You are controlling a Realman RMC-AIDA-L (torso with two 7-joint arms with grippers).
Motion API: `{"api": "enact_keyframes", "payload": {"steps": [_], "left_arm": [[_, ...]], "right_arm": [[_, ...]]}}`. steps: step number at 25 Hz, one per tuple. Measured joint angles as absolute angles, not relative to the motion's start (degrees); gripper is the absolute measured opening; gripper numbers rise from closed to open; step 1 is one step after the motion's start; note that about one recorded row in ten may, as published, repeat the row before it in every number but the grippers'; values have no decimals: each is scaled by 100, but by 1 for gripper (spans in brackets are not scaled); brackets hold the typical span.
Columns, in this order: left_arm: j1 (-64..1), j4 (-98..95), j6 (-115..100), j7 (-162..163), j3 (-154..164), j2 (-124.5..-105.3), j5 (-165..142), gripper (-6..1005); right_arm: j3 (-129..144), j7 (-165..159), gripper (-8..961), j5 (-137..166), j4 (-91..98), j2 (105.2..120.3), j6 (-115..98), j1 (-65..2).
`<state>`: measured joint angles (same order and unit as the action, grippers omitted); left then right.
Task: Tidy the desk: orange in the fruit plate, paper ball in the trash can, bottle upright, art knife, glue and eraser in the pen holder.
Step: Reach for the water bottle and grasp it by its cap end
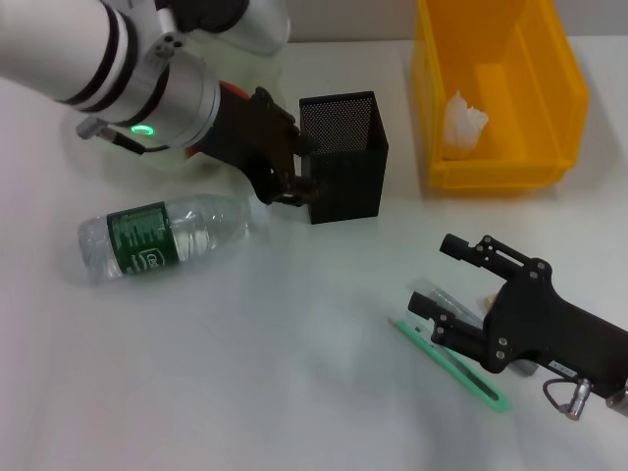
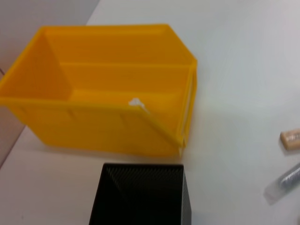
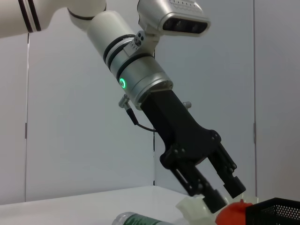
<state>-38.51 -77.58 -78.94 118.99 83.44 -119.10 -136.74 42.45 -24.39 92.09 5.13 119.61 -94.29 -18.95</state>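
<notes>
The black mesh pen holder (image 1: 343, 157) stands mid-table; it also shows in the left wrist view (image 2: 140, 194). My left gripper (image 1: 294, 186) is open and empty, right beside its left wall; its fingers (image 3: 206, 193) show spread in the right wrist view. A clear bottle (image 1: 162, 235) with a green label lies on its side. The orange (image 3: 234, 213) sits on a pale plate (image 3: 192, 206) behind the left arm. The paper ball (image 1: 463, 123) lies in the yellow bin (image 1: 500, 167). My right gripper (image 1: 432, 272) is open low over a green art knife (image 1: 451, 365), a clear glue tube (image 1: 446, 299) and a tan eraser (image 1: 486, 294).
The yellow bin stands at the back right, just right of the pen holder. The left arm reaches in from the back left over the plate. The right arm lies along the front right edge. The bottle occupies the left middle of the white table (image 1: 294, 392).
</notes>
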Motion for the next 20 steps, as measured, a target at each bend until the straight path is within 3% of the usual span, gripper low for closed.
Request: {"api": "enact_keyframes", "payload": {"steps": [2,8,20], "left_arm": [[-3814,-7896,-7933,12011,8502,-11910,-13949,473],[-3809,-8049,-8192,12407,9022,-11913,-14942,670],[-3912,-7745,-8102,12604,9551,-11918,-15125,799]], "right_arm": [[4245,-2438,709,9209,507,11961,-9429,-1885],[4245,-2438,709,9209,470,11961,-9425,-1903],[4245,-2437,709,9212,367,11962,-9386,-1985]]}}
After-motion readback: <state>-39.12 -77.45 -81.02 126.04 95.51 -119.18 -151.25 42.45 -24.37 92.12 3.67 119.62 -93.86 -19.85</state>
